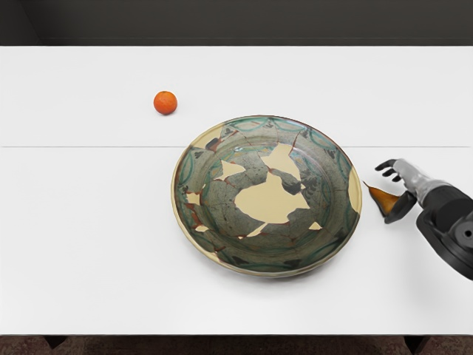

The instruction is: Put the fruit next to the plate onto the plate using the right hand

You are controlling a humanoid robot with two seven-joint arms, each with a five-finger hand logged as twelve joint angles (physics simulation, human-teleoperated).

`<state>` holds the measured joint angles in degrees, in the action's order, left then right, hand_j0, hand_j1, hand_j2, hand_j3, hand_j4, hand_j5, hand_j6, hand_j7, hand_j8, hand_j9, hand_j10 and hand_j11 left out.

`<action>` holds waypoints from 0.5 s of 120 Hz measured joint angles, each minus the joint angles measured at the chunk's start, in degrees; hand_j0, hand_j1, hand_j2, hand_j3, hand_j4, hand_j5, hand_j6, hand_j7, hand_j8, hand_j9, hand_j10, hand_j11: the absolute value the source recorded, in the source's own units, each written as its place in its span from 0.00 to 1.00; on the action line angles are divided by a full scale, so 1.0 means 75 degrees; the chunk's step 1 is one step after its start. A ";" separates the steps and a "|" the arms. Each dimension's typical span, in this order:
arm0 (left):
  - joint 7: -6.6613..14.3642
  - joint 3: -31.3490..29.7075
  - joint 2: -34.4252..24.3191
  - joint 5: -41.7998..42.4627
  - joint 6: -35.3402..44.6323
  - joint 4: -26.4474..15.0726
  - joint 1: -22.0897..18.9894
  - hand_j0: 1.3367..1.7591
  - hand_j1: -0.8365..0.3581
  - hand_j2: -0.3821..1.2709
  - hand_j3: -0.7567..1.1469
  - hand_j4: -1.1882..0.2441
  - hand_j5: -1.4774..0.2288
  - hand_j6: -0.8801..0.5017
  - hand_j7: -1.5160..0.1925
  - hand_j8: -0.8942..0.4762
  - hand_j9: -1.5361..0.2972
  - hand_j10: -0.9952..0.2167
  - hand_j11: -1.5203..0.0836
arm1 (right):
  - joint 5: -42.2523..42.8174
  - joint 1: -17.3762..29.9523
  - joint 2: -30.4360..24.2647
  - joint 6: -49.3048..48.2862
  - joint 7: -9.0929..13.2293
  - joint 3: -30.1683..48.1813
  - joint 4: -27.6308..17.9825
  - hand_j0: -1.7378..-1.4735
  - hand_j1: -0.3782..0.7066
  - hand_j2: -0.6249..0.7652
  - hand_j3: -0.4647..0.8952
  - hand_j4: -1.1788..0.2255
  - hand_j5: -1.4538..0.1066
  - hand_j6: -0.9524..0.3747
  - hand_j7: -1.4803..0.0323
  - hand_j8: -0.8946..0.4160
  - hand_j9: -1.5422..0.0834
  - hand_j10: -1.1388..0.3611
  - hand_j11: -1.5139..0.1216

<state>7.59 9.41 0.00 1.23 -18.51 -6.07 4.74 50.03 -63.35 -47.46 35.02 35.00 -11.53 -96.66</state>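
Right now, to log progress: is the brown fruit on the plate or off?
Off. The brown fruit lies on the table right of the plate's rim, the right hand at it.

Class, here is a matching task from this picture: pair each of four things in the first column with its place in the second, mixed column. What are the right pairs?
Things:
1. orange
2. plate
3. brown fruit
4. right hand

Places:
a. near the right edge of the table, against the brown fruit
b. middle of the table
c. behind the plate and to its left, apart from it
d. just off the plate's right rim

Pairs: 1-c, 2-b, 3-d, 4-a
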 joint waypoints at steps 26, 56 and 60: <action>0.0000 0.0000 0.0000 0.0000 0.0003 0.0000 0.0001 0.76 0.99 0.23 0.40 0.83 0.87 0.64 0.89 0.65 0.84 0.82 0.95 | -0.0015 0.0012 0.0006 -0.0003 0.0002 0.0001 -0.0002 0.30 0.37 0.39 0.34 0.61 0.66 0.47 0.70 0.44 0.69 0.55 0.67; 0.0001 0.0000 0.0000 0.0000 0.0000 0.0000 0.0012 0.76 0.99 0.23 0.40 0.83 0.87 0.64 0.89 0.65 0.84 0.82 0.95 | -0.0012 0.0049 -0.0006 -0.0005 0.0002 0.0001 0.0000 0.31 0.42 0.35 0.34 0.58 0.62 0.44 0.66 0.40 0.65 0.52 0.63; 0.0001 0.0000 0.0000 0.0000 -0.0001 0.0000 0.0012 0.76 0.99 0.23 0.40 0.83 0.87 0.64 0.89 0.65 0.84 0.82 0.95 | -0.0017 0.0034 -0.0008 -0.0004 0.0002 0.0001 -0.0002 0.31 0.42 0.36 0.34 0.58 0.62 0.43 0.66 0.40 0.65 0.51 0.62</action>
<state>7.59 9.42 0.00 1.23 -18.52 -6.07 4.83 49.91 -63.09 -47.52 34.99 35.01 -11.52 -96.68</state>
